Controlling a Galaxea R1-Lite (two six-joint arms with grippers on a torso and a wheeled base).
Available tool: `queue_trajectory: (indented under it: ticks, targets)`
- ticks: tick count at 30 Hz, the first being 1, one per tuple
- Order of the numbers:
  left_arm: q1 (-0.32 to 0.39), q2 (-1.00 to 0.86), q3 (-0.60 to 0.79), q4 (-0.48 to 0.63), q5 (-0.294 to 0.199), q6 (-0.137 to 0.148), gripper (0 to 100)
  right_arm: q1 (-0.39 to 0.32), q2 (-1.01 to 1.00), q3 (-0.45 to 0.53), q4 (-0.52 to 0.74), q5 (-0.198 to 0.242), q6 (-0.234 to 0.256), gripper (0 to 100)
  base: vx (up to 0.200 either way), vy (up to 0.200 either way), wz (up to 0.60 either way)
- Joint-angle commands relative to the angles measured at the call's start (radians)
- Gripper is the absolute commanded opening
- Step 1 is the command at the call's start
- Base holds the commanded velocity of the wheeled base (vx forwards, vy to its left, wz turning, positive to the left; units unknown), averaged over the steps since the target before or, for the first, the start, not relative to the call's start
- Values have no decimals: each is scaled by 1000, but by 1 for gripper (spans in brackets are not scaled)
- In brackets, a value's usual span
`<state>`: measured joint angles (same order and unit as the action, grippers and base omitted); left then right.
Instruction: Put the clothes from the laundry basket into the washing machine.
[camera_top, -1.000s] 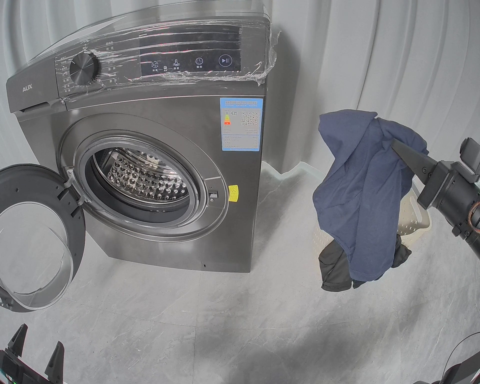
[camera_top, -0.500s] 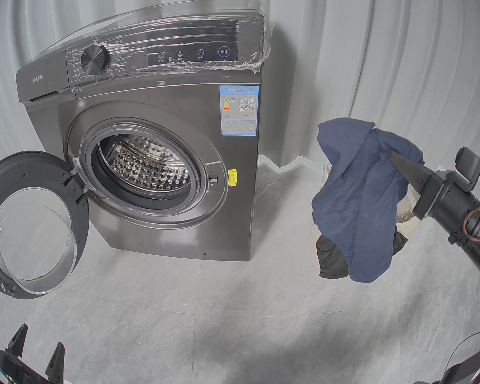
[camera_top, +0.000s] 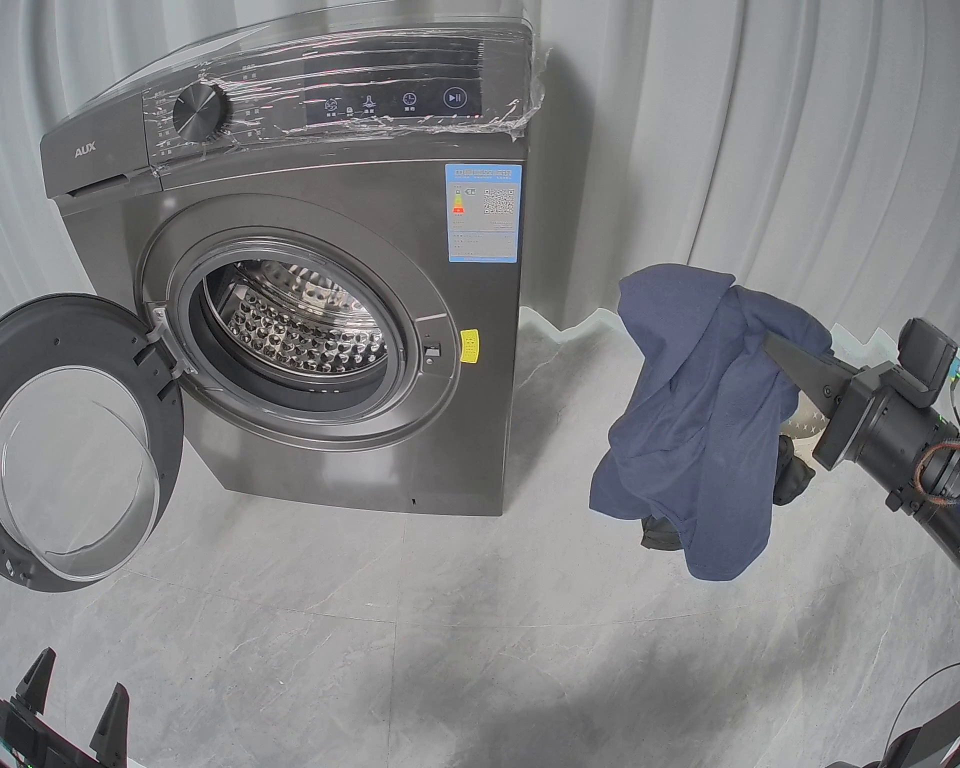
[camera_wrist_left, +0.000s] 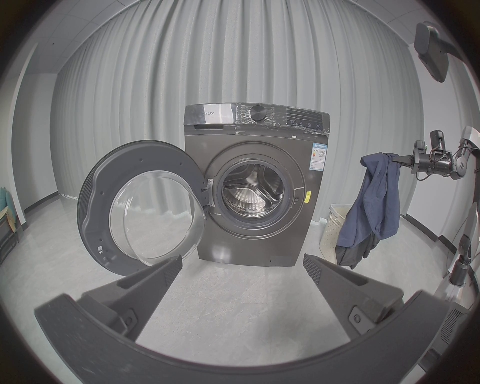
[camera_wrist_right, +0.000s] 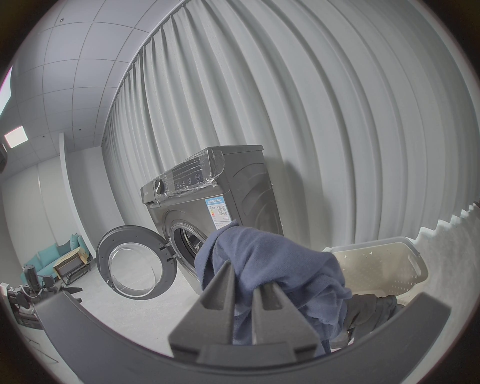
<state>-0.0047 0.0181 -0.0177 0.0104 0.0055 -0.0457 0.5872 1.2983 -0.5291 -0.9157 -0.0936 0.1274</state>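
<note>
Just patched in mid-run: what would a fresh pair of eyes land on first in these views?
First, the blue garment hanging in the air to the right of the washing machine, pinched by the right tool, with a dark garment showing behind its lower part. Next, the machine's round door, swung wide open to the left and exposing the steel drum.

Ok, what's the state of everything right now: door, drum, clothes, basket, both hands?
Washer door: swung fully open.
Drum: no clothes visible inside.
Blue shirt: pinched by the right hand, hanging in the air.
Dark garment: dangling beneath the blue shirt; unclear what holds it.
Basket: upright on the floor.
Right hand: shut on the blue shirt.
Left hand: open, holding nothing.
</note>
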Motion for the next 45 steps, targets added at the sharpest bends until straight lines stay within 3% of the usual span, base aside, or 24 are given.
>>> queue_trajectory:
  ticks: [1, 18, 33, 45]
  targets:
    - [0, -18, 13, 0, 1, 0, 100, 2, 3, 1, 0, 0, 0, 0, 0, 200, 0]
    - [0, -18, 13, 0, 1, 0, 100, 9, 10, 5, 0, 9, 4, 0, 0, 200, 0]
    - [0, -18, 13, 0, 1, 0, 100, 9, 22, 11, -6, 9, 8, 0, 0, 0, 0]
    - [0, -18, 13, 0, 1, 0, 100, 9, 21, 12, -5, 9, 8, 0, 0, 200, 0]
